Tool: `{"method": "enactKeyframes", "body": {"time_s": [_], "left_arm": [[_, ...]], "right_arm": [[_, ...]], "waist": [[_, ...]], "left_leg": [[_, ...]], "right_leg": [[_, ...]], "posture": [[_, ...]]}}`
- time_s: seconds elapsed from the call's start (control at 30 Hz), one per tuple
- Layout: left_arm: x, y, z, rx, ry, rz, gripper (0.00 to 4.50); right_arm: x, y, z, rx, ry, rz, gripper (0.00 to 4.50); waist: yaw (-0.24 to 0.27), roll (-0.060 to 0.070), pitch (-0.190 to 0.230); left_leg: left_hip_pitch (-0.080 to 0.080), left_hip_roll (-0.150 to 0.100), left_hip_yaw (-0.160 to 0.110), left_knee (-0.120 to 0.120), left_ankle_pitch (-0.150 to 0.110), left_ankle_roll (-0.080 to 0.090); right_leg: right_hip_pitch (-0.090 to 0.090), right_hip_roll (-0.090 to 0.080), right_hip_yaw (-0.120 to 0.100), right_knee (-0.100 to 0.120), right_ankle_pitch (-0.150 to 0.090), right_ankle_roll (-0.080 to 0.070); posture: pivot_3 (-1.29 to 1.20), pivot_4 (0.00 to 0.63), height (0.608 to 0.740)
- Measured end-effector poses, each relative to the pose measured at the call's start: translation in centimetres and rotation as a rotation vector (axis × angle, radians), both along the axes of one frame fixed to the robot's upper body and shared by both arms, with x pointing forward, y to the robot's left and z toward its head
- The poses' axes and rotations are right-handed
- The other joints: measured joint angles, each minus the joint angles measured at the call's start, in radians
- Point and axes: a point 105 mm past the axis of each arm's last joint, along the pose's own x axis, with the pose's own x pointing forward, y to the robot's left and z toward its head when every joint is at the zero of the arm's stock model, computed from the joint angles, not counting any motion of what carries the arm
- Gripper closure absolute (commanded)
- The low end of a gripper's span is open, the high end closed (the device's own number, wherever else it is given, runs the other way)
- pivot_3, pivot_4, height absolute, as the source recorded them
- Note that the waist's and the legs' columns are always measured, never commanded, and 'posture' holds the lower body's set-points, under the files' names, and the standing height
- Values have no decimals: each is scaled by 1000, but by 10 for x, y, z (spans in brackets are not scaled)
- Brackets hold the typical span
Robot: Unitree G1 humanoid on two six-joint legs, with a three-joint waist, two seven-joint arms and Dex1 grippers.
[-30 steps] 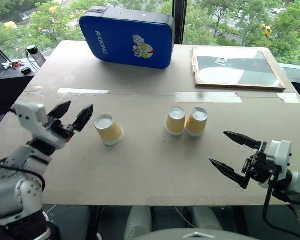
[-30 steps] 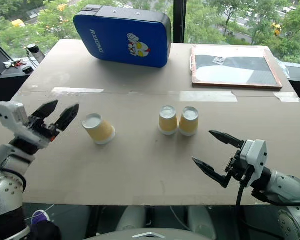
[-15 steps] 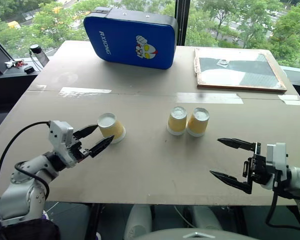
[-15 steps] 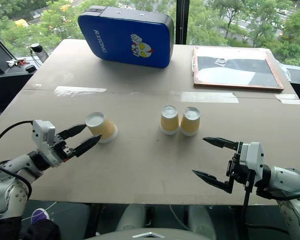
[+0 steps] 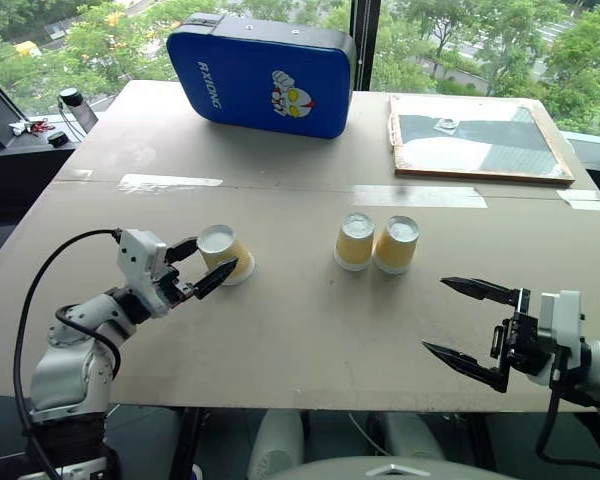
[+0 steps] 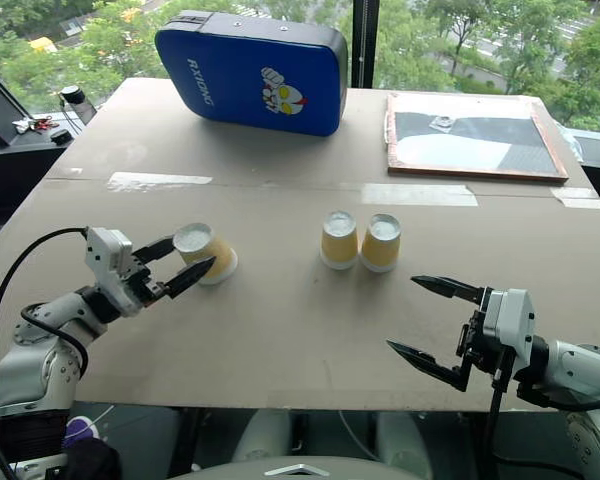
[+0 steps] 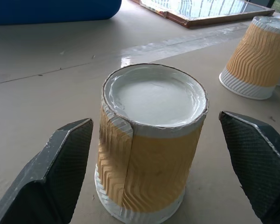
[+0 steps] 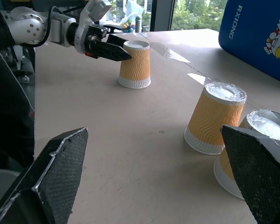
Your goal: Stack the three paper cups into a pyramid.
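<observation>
Three yellow-tan paper cups stand upside down on the table, white bases up. One cup [image 5: 225,256] stands alone on the left. The other two cups [image 5: 355,242] [image 5: 395,245] touch side by side at the middle. My left gripper [image 5: 204,264] is open, with one finger on each side of the lone cup [image 7: 151,140]. In the left wrist view a gap shows between each finger and the cup wall. My right gripper [image 5: 438,316] is wide open near the front right edge, apart from the pair [image 8: 214,119], with nothing between its fingers. No pyramid stands.
A blue padded case [image 5: 260,70] lies at the back centre, and a wooden-framed board [image 5: 475,135] at the back right. Tape strips [image 5: 168,183] cross the tabletop. The table's front edge [image 5: 310,405] runs close under my right gripper.
My left gripper has moved right and forward until its fingers bracket the lone cup, and its jaws are still open. The right gripper has stayed in place, open.
</observation>
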Motion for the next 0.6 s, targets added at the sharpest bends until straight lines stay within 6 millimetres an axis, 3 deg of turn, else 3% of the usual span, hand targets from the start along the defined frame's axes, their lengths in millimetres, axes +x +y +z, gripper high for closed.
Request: {"method": "enactKeyframes", "body": {"time_s": [0.13, 0.3, 0.4, 0.53, 0.6], "left_arm": [[0, -1, 1, 1, -6, -5, 2244], [7, -7, 16, -3, -47, -49, 2244], [27, -37, 51, -52, -91, -178, 2244], [36, -98, 105, -90, -116, -439, 2244], [39, -117, 113, -80, -93, -515, 2244]], "right_arm": [[0, -1, -1, 1, 7, -12, 0], [-1, -3, -5, -3, 21, -39, 0], [0, -5, -8, 6, 26, -82, 0], [-1, -9, -13, 11, 33, -151, 0], [-4, -11, -14, 14, 35, -187, 0]], "waist": [[0, 0, 0], [5, 0, 0], [19, -1, 0], [16, 0, 0], [6, 0, 0]], "left_leg": [[0, 0, 0, 0, 0, 0], [0, 0, -1, 0, 0, 0], [-1, -1, -2, 2, 0, 0], [-1, -1, -1, 3, 0, 0], [-2, -1, -2, 3, 0, 0]], "right_leg": [[0, 0, 0, 0, 0, 0], [0, 0, -1, 0, 0, 0], [1, 0, -3, 1, 0, 0], [1, 0, 0, 1, 0, 1], [1, 1, 0, 1, 0, 1]], "posture": [[0, 150, 740], [0, 150, 740], [0, 150, 740], [0, 150, 740], [0, 150, 740]]}}
